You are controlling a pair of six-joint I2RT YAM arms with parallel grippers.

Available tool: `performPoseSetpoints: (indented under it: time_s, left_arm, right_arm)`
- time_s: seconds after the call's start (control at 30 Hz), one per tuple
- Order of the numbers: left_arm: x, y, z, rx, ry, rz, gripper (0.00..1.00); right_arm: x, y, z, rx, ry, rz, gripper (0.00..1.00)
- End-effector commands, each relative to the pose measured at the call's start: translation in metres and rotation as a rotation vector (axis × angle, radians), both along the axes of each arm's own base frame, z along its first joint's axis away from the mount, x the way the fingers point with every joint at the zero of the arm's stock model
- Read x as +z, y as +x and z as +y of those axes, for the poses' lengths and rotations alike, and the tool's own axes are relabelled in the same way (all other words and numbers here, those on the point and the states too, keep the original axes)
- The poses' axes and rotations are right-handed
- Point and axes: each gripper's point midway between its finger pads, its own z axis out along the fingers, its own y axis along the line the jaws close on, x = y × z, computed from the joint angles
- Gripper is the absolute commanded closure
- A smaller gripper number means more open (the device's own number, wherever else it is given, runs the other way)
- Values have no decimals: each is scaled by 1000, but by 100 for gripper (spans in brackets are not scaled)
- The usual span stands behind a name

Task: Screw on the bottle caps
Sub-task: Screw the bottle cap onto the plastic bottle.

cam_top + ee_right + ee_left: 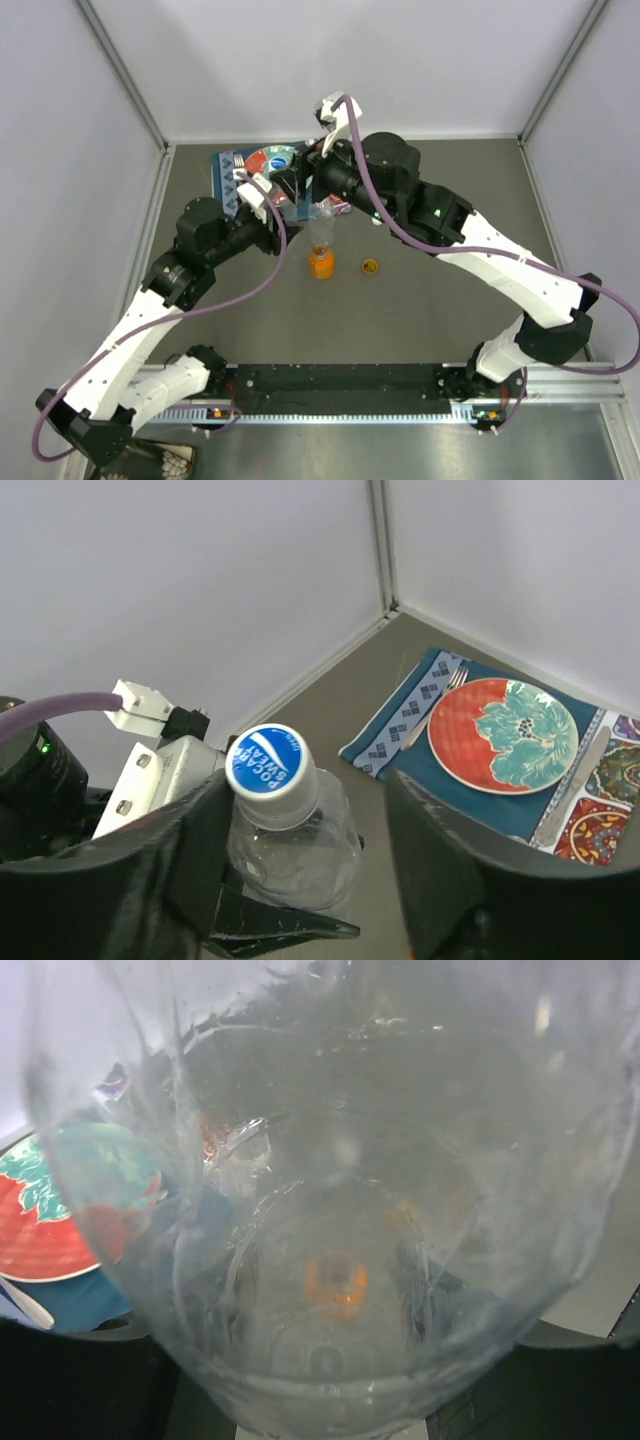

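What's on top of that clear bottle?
A white cap with a blue logo sits on the bottle. It covers the neck's threads, so how tightly it's screwed can't be seen.

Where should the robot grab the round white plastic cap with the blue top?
Pinch the cap across its white side wall, coming from its blue top end, in line with the clear plastic bottle. It is round and sticks out past the neck, so two fingers can close on opposite sides.
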Motion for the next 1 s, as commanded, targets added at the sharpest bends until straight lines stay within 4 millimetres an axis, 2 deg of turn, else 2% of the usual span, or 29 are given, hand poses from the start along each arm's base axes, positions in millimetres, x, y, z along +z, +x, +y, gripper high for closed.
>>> performPoseSetpoints:
  time_s: [0.0, 0.03, 0.07, 0.1, 0.13, 0.17, 0.2, 0.23, 0.27, 0.3, 0.43, 0.57, 0.63, 0.67, 0.77, 0.8, 0.9, 0.97]
  left_arm:
    - [56, -1, 2, -1, -101, -197, 90]
    - [56, -4, 0, -28, -104, -200, 90]
    - [56, -9, -3, -59, -104, -203, 90]
    - [55, -19, -10, -130, -111, -202, 90]
    - [54, -26, -14, -180, -112, -200, 90]
    - [54, -32, -18, -221, -116, -196, 90]
    - [54, -47, -26, -316, -125, -186, 90]
    - [52, -57, -30, -375, -128, -173, 90]
    - [52, -66, -34, -430, -132, -168, 90]
    - [51, -81, -39, -517, -144, -149, 90]
    - [51, -116, -47, -732, -170, -94, 87]
    - [52, -126, -48, -792, -186, -56, 85]
    - [53, -128, -49, -812, -193, -45, 85]
    - [53, -131, -49, -826, -199, -31, 84]
    - [54, -135, -51, -860, -214, -5, 84]
    - [54, -137, -51, -867, -218, -2, 84]
    - [54, -140, -52, -892, -223, 18, 83]
    - [55, -142, -52, -901, -225, 17, 83]
  right_arm:
    - [11, -2, -23, -54, -65, -23, 31]
    - [26, -2, -28, -42, -38, -44, 21]
    - [41, -9, -35, -3, -12, -67, 18]
    - [51, -29, -29, 143, 15, -85, 17]
    - [57, -27, -38, 178, 32, -94, 16]
    - [67, -38, -45, 249, 51, -114, 14]
    - [66, -58, -43, 392, 52, -123, 10]
    - [65, -55, -51, 427, 45, -132, 10]
    - [65, -63, -56, 483, 38, -153, 10]
    - [58, -80, -56, 602, 27, -158, 10]
    - [55, -92, -61, 734, 18, -214, 11]
    - [61, -111, -59, 880, 47, -245, 14]
    - [59, -114, -55, 931, 67, -223, 16]
    - [66, -118, -55, 963, 90, -269, 17]
    - [62, -123, -52, 1025, 124, -249, 18]
    - [65, -124, -51, 1038, 146, -296, 18]
    - [68, -124, -47, 1082, 174, -271, 21]
    - [63, -119, -39, 1107, 176, -215, 24]
